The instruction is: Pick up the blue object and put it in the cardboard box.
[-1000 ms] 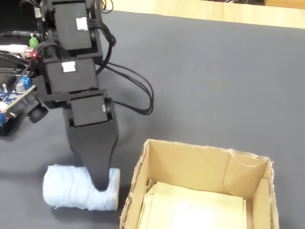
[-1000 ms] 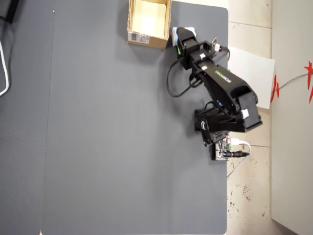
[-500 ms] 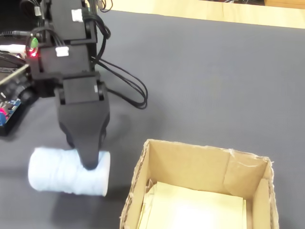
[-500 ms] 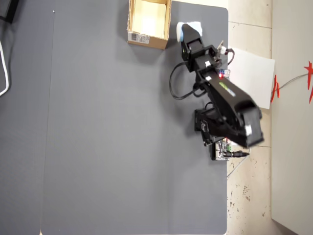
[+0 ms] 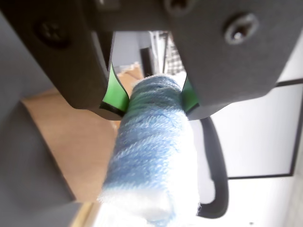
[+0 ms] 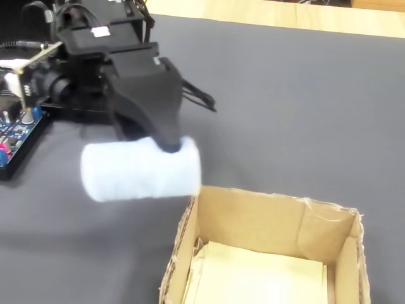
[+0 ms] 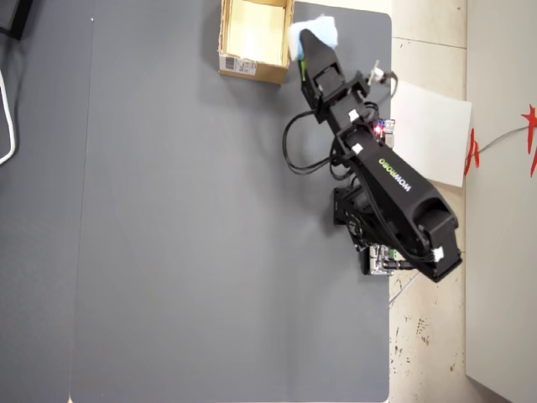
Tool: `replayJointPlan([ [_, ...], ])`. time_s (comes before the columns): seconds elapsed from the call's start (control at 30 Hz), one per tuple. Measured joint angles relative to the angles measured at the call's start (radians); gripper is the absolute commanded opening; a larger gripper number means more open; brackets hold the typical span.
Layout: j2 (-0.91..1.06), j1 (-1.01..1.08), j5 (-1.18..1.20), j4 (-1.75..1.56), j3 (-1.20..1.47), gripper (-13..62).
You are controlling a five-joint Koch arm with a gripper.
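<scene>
My gripper [image 5: 152, 106] is shut on the blue object [image 5: 151, 142], a pale blue, fuzzy, roll-shaped bundle squeezed between the green pads [image 5: 115, 92]. In the fixed view the blue object [image 6: 136, 171] hangs in the air under the gripper [image 6: 171, 144], just left of and above the cardboard box's [image 6: 253, 215] far left corner. From overhead the blue object [image 7: 323, 32] shows at the right edge of the cardboard box [image 7: 252, 71], partly covered by the gripper [image 7: 300, 42]. The box stands open with a pale cream floor inside.
A blue circuit board [image 6: 12, 136] with red parts lies left of the arm's base. Black cables [image 6: 199, 95] loop beside the arm. The grey mat [image 7: 185, 235] stretches wide to the left; a white sheet [image 7: 432, 130] lies off its right edge.
</scene>
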Motion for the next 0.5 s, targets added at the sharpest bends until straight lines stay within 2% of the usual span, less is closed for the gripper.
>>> replayJointPlan([
  [0.2, -0.092, -0.123, -0.031, 0.037, -0.196, 15.6],
  [0.27, -0.155, -0.141, -0.114, 0.275, -0.337, 15.6],
  [0.43, -0.229, -0.146, -0.156, 0.469, -0.443, 16.0],
  [0.5, -0.241, -0.149, -0.173, 0.505, -0.451, 21.0],
])
